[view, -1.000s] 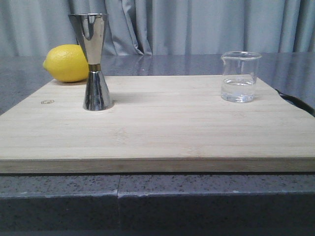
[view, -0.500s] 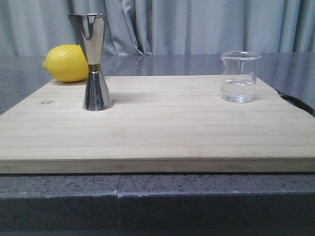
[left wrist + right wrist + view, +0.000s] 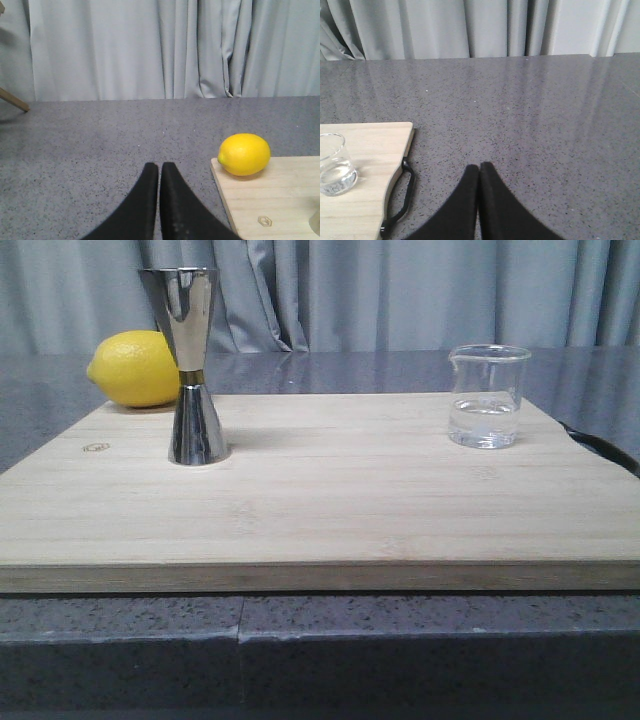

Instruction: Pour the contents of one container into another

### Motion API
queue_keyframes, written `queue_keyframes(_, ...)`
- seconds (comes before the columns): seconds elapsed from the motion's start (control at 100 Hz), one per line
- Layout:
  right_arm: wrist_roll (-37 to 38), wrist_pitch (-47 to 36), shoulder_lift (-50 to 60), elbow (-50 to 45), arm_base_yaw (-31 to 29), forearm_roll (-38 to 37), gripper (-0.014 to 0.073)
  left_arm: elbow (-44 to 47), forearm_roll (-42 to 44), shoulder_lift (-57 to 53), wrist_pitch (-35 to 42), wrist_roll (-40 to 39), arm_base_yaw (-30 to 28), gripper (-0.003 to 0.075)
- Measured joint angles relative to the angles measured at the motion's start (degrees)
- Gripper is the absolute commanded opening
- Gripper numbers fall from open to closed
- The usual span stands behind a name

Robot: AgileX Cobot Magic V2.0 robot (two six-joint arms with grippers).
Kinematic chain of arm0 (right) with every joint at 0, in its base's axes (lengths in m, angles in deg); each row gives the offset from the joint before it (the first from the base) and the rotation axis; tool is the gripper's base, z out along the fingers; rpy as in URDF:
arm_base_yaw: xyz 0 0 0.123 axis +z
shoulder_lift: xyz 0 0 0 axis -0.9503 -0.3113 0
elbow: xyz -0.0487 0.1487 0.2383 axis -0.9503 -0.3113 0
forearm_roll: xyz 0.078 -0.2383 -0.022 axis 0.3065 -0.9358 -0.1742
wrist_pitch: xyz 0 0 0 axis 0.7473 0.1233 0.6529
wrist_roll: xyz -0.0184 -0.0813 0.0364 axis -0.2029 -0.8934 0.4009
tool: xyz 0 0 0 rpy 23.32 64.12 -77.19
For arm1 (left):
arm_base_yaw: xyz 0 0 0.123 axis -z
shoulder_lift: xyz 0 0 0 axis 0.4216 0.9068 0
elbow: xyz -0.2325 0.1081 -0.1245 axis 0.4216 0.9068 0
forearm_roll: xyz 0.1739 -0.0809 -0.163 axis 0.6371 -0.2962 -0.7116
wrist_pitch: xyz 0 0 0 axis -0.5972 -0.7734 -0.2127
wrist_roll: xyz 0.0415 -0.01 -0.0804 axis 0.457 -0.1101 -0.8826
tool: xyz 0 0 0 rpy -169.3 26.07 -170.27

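The clear glass beaker (image 3: 487, 396) stands upright at the board's far right with a little clear liquid in it; the right wrist view shows the beaker (image 3: 335, 165) too. The steel jigger (image 3: 193, 365) with its gold waist band stands upright at the board's left. Neither gripper shows in the front view. My left gripper (image 3: 159, 167) is shut and empty over the grey counter, left of the board. My right gripper (image 3: 479, 168) is shut and empty over the counter, right of the board and well away from the beaker.
A yellow lemon (image 3: 136, 368) lies on the board's far left corner, just behind the jigger. The wooden cutting board (image 3: 320, 500) rests on a grey speckled counter and has a black handle (image 3: 400, 197) on its right edge. Grey curtains hang behind.
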Motion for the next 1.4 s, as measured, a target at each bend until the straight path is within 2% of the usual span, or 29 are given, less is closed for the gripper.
queue_keyframes(0.07, 0.22, 0.0, 0.0, 0.0, 0.0, 0.0, 0.0214, 0.0, 0.03, 0.0, -0.92, 0.0, 0.0, 0.0151)
queue_keyframes(0.15, 0.36, 0.0, 0.0, 0.0, 0.0, 0.0, 0.0392, 0.0, -0.11, 0.0, -1.43, 0.0, 0.0, 0.0348)
queue_keyframes(0.22, 0.45, 0.0, 0.0, 0.0, 0.0, 0.0, 0.0476, 0.0, -0.11, 0.0, -1.55, 0.0, 0.0, 0.0493)
queue_keyframes(0.29, 0.45, 0.13, 0.0, 0.0, 0.0, 0.0, 0.0493, 0.0, -0.11, 0.0, -1.55, 0.0, 0.0, 0.0566)
queue_keyframes(0.53, 0.45, 0.26, 0.0, 0.0, 0.0, 0.0, 0.0492, 0.0, -0.11, 0.0, -1.59, 0.0, 0.0, 0.0539)
queue_keyframes(0.99, 0.58, 0.3, 0.0, 0.0, 0.0, 0.0, 0.0492, 0.0, -1.02, 0.0, -1.59, 0.0, 0.0, 0.043)
queue_keyframes(1.14, 0.58, 0.3, 0.0, 0.0, 0.0, 0.0, 0.0493, 0.0, -2.05, 0.0, -1.68, 0.0, 0.0, 0.044)
queue_keyframes(1.29, 0.58, 0.39, 0.0, 0.0, 0.0, 0.09, 0.0507, 0.0, -2.14, 0.0, -1.85, 0.0, 0.0, 0.0545)
queue_keyframes(1.4, 0.58, 0.39, 0.0, 0.0, 0.0, 0.09, 0.0558, 0.0, -2.14, 0.1, -1.96, 0.0, 0.0, 0.0561)
